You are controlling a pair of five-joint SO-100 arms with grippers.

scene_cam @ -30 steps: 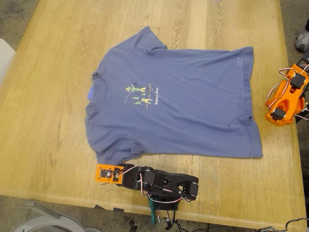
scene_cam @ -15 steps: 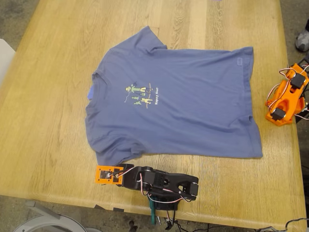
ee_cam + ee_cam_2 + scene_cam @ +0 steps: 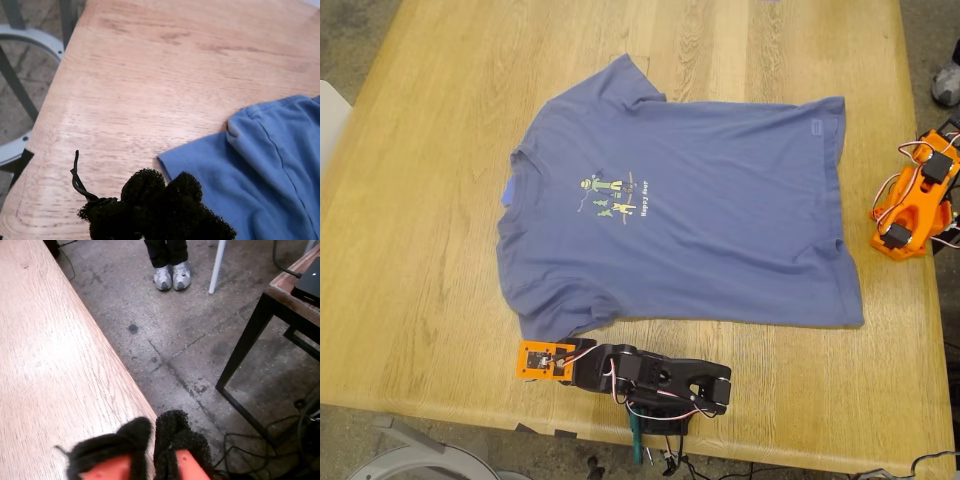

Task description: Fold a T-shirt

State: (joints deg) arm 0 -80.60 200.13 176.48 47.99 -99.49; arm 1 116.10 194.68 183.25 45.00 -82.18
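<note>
Your slate-blue T-shirt (image 3: 690, 220) lies flat, print up, mid-counter (image 3: 420, 250). My first gripper (image 3: 160, 187), jaws clenched, touches its sleeve; my second gripper (image 3: 152, 432), jaws clenched, overhangs the counter's edge.

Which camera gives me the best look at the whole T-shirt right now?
The exterior view: the T-shirt lies spread flat on the table, fully in frame. The first wrist view shows only one sleeve and some fabric beside it. The second wrist view shows none of it.

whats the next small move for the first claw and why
Probably ease my first claw forward and down onto the near sleeve edge of the T-shirt. The shirt lies spread flat on the table, unfolded, and that claw sits just short of the sleeve, its padded tips together and holding nothing. My second claw points off the table edge.
</note>
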